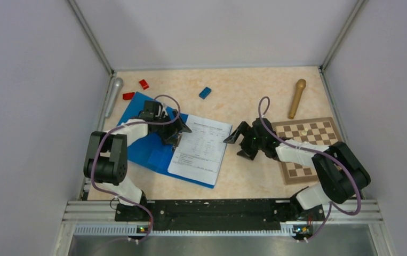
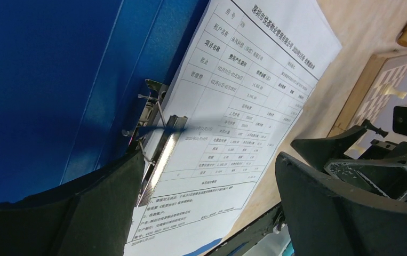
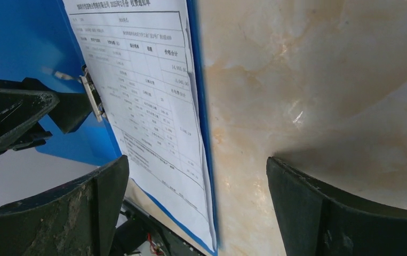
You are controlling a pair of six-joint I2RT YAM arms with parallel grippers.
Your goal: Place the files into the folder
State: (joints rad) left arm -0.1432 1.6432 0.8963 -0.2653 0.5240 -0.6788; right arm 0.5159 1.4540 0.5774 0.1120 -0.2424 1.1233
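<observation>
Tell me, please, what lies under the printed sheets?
The open blue folder lies under the sheets; its rim shows past their edges, and its metal clip sits beside them. Anything beneath the top sheet is covered.

Printed on the files — "项目名称", "租金".

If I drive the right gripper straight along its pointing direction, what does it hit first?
Likely the right edge of the files, lying on the open folder. The right gripper is open and tilted down, so it may touch the table just before them.
</observation>
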